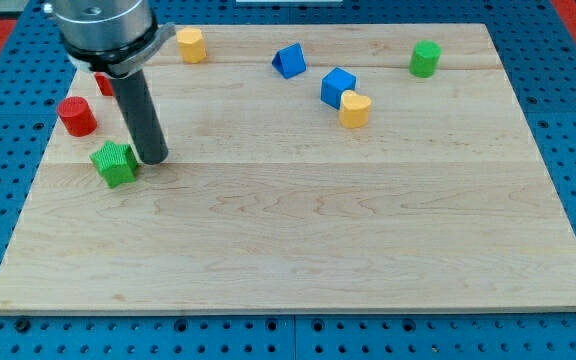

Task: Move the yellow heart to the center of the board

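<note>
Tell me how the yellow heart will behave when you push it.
The yellow heart looks squat and flat-bottomed, so it should slide, not roll. It touches the blue cube, which may drag along. Off-centre pushes from my tip would probably spin it.

My tip (154, 158) stands just beside the green star block (115, 163), at its right. Toward the yellow heart (355, 108), bare board (298, 230) lies between (wide and open); the blue cube (337, 85) touches the heart's upper left.

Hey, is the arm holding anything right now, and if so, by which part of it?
Nothing is held. My tip rests on the board, just to the view's right of the green block. The yellow heart sits far off, untouched, beside a blue block.
</note>
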`<state>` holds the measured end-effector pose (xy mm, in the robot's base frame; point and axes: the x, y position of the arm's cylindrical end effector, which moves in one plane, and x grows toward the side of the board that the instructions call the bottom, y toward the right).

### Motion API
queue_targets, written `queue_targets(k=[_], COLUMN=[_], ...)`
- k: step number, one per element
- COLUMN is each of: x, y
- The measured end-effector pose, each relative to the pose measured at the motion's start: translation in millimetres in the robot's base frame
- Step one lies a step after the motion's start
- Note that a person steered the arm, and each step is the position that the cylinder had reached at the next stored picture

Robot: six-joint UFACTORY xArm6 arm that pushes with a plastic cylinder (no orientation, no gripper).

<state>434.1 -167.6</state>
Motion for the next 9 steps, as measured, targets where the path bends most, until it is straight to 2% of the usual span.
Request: queue_targets(k=[2, 3, 4, 6, 7, 9], x=[-3.2, -10.1, -33.1, -43.9, -76.8, -83.5], y=[-37.9, -19.1, 91.9, 328.2, 347.1, 234.0])
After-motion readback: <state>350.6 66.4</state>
